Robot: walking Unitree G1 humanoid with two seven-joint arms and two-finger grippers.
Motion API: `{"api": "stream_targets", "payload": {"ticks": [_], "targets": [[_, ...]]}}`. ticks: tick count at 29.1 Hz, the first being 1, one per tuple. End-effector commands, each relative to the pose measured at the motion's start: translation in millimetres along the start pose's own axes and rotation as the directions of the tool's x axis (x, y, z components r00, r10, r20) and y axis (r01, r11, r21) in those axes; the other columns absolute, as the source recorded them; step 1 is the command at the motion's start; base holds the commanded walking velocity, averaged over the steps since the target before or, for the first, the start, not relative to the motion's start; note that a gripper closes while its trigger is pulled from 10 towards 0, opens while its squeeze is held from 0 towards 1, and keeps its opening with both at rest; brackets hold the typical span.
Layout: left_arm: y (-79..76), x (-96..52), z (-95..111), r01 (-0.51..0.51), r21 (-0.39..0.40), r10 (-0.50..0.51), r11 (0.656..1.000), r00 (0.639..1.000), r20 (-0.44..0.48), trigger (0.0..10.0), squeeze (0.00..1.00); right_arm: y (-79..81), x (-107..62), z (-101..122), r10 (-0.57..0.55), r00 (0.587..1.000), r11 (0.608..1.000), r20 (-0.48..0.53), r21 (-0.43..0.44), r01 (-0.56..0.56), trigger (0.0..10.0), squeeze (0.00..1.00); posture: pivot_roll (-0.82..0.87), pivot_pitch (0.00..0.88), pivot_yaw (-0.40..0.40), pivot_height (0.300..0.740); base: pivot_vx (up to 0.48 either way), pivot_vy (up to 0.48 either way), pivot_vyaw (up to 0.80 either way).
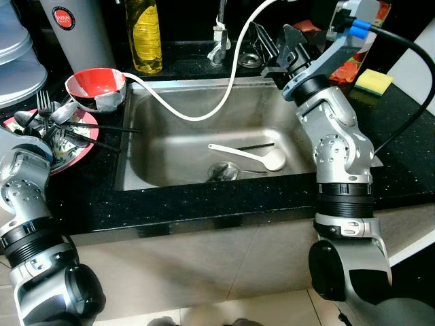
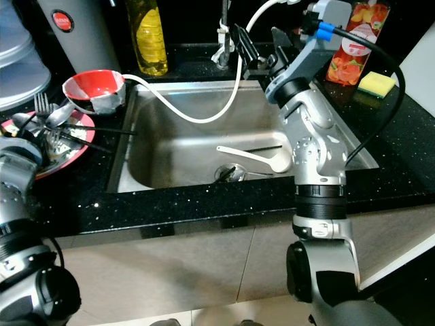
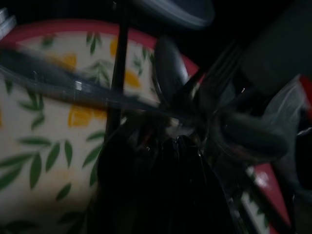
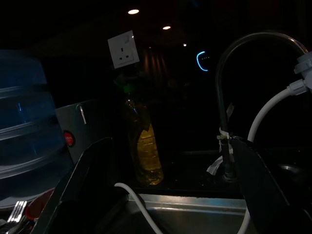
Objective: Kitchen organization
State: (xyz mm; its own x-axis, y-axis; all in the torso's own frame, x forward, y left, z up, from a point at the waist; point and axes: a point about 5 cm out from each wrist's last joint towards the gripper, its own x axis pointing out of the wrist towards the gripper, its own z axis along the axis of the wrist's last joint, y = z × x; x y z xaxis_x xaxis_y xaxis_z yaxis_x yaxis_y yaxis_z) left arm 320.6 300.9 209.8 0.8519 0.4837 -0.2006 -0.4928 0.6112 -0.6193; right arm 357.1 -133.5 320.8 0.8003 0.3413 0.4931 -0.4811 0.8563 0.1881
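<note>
A flower-patterned plate with a red rim [image 1: 80, 148] lies on the black counter left of the sink, piled with forks, spoons [image 1: 54, 117] and black chopsticks [image 1: 112, 129]. My left gripper [image 3: 168, 146] is down among this cutlery, right over the plate; its dark fingers merge with the utensils. My right gripper [image 1: 269, 30] is open and holds nothing. It hangs in the air above the sink's back right corner, pointing at the tap [image 1: 219, 32]. In the steel sink [image 1: 170, 146] lie a white ladle [image 1: 253, 156], a black chopstick [image 1: 257, 146] and a metal utensil [image 1: 228, 171] by the drain.
A red bowl [image 1: 95, 85] sits at the sink's back left corner. A white hose [image 1: 197, 114] loops from the tap towards it. A yellow oil bottle [image 1: 145, 37], a steel canister [image 1: 78, 30] and stacked containers [image 1: 17, 61] line the back. A yellow sponge [image 1: 375, 81] and a red carton [image 2: 353, 41] are at right.
</note>
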Motion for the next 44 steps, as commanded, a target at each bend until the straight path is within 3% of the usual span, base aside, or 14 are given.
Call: {"api": "stream_targets", "payload": {"ticks": [1, 4, 6, 7, 9, 10, 17, 28, 30, 32, 33, 36, 43, 44], "targets": [[4.6, 3.1, -19, -0.048, -0.040, 0.043, 0.998, 0.993, -0.113, 9.1, 0.00, -0.4, -1.5, 2, -0.003, 1.000, 1.000, 0.001, 0.000, 0.003, 10.0, 0.00, 0.12, 0.000, 0.041, 0.740, 0.000, 0.000, 0.00], [3.7, 3.2, -24, -0.045, -0.058, 0.036, 0.997, 0.988, -0.152, 8.3, 0.00, -0.3, -1.5, 3, 0.001, 1.000, 1.000, -0.003, -0.003, -0.001, 10.0, 0.00, 0.11, 0.000, 0.040, 0.740, 0.000, 0.000, 0.00], [1.4, 1.3, -26, -0.034, -0.073, 0.022, 0.997, 0.987, -0.161, 6.0, 0.00, -0.6, -1.9, 4, 0.003, 1.000, 1.000, -0.005, -0.006, -0.003, 10.0, 0.00, 0.11, 0.000, 0.035, 0.740, 0.000, 0.000, 0.00], [1.1, 0.8, -26, -0.037, -0.078, 0.024, 0.996, 0.986, -0.166, 3.5, 0.00, -0.3, -1.7, 5, 0.003, 1.000, 1.000, -0.007, -0.006, -0.003, 10.0, 0.00, 0.11, 0.000, 0.040, 0.740, 0.000, 0.000, 0.00], [1.0, 0.5, -27, -0.040, -0.081, 0.025, 0.996, 0.985, -0.169, 3.5, 0.00, 0.0, -1.5, 5, 0.003, 1.000, 1.000, -0.008, -0.007, -0.003, 10.0, 0.00, 0.11, 0.000, 0.040, 0.740, 0.000, 0.000, 0.00], [0.1, 0.5, -26, -0.035, -0.080, 0.021, 0.996, 0.986, -0.166, 0.0, 0.00, 0.3, -1.2, 5, 0.003, 1.000, 1.000, -0.008, -0.006, -0.003, 10.0, 0.00, 0.11, 0.000, 0.041, 0.740, 0.000, 0.000, 0.00], [-14.3, -6.8, 0, 0.064, -0.008, -0.064, 0.998, 0.998, 0.004, 0.0, 0.00, -0.8, -2.1, 2, -0.009, 1.000, 1.000, -0.004, 0.021, 0.009, 10.0, 0.00, 0.13, 0.000, 0.036, 0.740, 0.000, 0.000, 0.00], [-32.8, -19.4, 23, 0.160, 0.019, -0.161, 0.987, 0.980, 0.114, 0.0, 0.00, 0.9, 1.6, 1, 0.000, 1.000, 0.999, -0.003, 0.046, 0.000, 10.0, 0.00, 0.15, 0.000, 0.025, 0.740, 0.000, 0.000, 0.00], [-35.0, -20.2, 25, 0.130, 0.136, -0.147, 0.982, 0.982, 0.121, 10.0, 0.00, 0.9, 2.4, 1, 0.001, 1.000, 0.999, -0.005, 0.049, -0.001, 10.0, 0.00, 0.16, 0.000, 0.022, 0.740, 0.000, 0.000, 0.00], [-34.8, -19.6, 24, 0.114, 0.203, -0.139, 0.973, 0.983, 0.116, 10.0, 0.00, 1.2, 2.6, 1, 0.004, 1.000, 0.999, -0.006, 0.050, -0.003, 10.0, 0.00, 0.16, 0.000, 0.022, 0.740, 0.000, 0.000, 0.00], [-32.9, -17.5, 21, 0.094, 0.244, -0.122, 0.965, 0.987, 0.102, 10.0, 1.00, 1.5, 2.8, 0, 0.005, 1.000, 0.999, -0.008, 0.050, -0.005, 10.0, 0.00, 0.16, 0.000, 0.022, 0.740, 0.000, 0.000, 0.00], [-28.4, -11.7, 16, 0.057, 0.279, -0.082, 0.959, 0.994, 0.077, 10.0, 1.00, 1.4, 3.1, -1, 0.006, 1.000, 0.999, -0.011, 0.052, -0.006, 10.0, 0.00, 0.16, 0.000, 0.018, 0.740, 0.000, 0.000, 0.00], [-22.8, 0.4, 9, 0.023, 0.247, -0.031, 0.969, 0.999, 0.028, 10.0, 1.00, 2.5, 5.5, -1, 0.011, 1.000, 0.998, -0.013, 0.055, -0.010, 10.0, 0.00, 0.15, 0.000, 0.015, 0.740, 0.000, 0.000, 0.00], [-22.5, 5.5, 5, 0.024, 0.206, -0.025, 0.978, 1.000, -0.001, 10.0, 0.00, 3.3, 6.2, -1, 0.015, 1.000, 0.998, -0.016, 0.054, -0.014, 10.0, 0.00, 0.15, 0.010, 0.011, 0.740, 0.000, 0.000, 0.00]]}}
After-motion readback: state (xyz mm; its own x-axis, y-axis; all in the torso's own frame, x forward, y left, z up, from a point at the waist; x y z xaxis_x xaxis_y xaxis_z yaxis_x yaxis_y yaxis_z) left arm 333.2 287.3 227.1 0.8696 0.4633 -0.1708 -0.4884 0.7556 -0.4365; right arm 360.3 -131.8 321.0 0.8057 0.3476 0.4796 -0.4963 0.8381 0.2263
